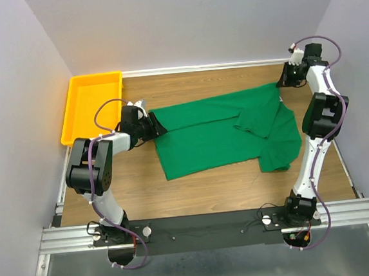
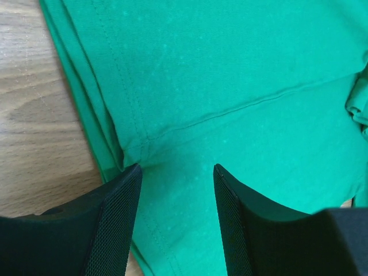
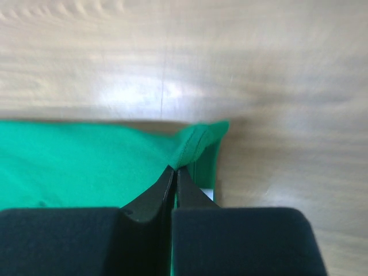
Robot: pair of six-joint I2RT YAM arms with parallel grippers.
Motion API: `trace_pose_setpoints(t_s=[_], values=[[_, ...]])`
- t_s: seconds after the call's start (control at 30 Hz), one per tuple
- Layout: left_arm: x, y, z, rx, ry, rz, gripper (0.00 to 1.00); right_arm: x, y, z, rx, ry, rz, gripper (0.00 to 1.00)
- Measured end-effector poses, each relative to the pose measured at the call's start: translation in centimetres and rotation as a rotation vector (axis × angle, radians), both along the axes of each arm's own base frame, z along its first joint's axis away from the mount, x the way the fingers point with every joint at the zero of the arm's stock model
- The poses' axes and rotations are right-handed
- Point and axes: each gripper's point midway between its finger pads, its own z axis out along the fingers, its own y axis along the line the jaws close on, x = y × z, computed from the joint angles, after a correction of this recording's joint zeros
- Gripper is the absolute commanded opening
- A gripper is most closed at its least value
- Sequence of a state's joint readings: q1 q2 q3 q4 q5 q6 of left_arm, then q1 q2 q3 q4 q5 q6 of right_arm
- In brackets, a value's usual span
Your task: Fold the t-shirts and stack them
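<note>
Top view. Green t-shirt (image 1: 213, 135) lies across the middle of the wooden table (image 1: 203, 198), long axis running 9 to 3 o'clock. The half toward 9 o'clock is mostly flat. The half toward 3 o'clock is rumpled, with a flap folded over itself. Orange tray (image 1: 95, 77) sits at 10 o'clock from the shirt, near the far left corner and apart from the cloth.

Left arm: base at the near edge, upper link rising, elbow bent sharply, forearm running low toward 3 o'clock. Left gripper (image 1: 155, 125) sits at the shirt's 9 o'clock edge, near its far corner. In the wrist view both black fingers (image 2: 118, 221) stand well apart, with stitched hem and a seam showing in the gap between them. Jaws roughly half spread and gripping nothing; cloth lies under and ahead of the tips. Whether the tips press on the fabric cannot be told.

Right arm: base at the near right, links stacked nearly straight toward 12 o'clock, wrist turned in toward 9 o'clock at the far right of the table. Right gripper (image 1: 285, 75) meets the shirt's corner at about 1 o'clock. In the wrist view its fingers (image 3: 146, 198) are drawn together with almost no gap. A raised ridge of green cloth is nipped at the tips, so it is pinching the t-shirt's edge. Bare wood lies beyond, toward 12 o'clock.
</note>
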State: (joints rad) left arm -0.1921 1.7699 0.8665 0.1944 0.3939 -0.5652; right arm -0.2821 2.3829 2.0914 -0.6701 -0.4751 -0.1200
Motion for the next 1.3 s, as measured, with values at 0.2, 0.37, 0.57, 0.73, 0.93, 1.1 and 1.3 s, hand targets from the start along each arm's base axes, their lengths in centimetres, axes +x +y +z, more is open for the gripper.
trace_pose_setpoints(t_s=[0.2,0.37,0.57,0.73,0.93,1.1,1.3], values=[[0.7,-0.1,-0.1,0.006,0.001,0.0,0.61,2.3,-0.5,1.8,-0.014,-0.08,-0.01,0.08],[1.0,0.0,-0.1,0.014,-0.002,-0.002,0.61,2.9,-0.7,-0.1,-0.003,-0.064,-0.019,0.11],[1.1,0.1,-0.1,0.03,0.002,-0.002,0.61,3.2,-0.9,-1.9,-0.003,-0.04,-0.028,0.12],[1.1,0.1,-0.1,0.033,0.002,-0.003,0.61,3.7,-1.2,-2.0,-0.011,-0.047,-0.039,0.29],[1.1,0.2,-0.1,0.038,0.005,-0.004,0.62,5.3,-2.2,-1.3,-0.05,-0.102,-0.063,0.54],[1.5,0.4,0.1,0.056,0.0,0.003,0.62,5.9,-2.6,-1.7,-0.064,-0.115,-0.074,0.58],[2.4,1.0,3.6,0.082,-0.08,0.03,0.68,5.0,-2.6,-1.6,-0.087,-0.113,-0.06,0.73]])
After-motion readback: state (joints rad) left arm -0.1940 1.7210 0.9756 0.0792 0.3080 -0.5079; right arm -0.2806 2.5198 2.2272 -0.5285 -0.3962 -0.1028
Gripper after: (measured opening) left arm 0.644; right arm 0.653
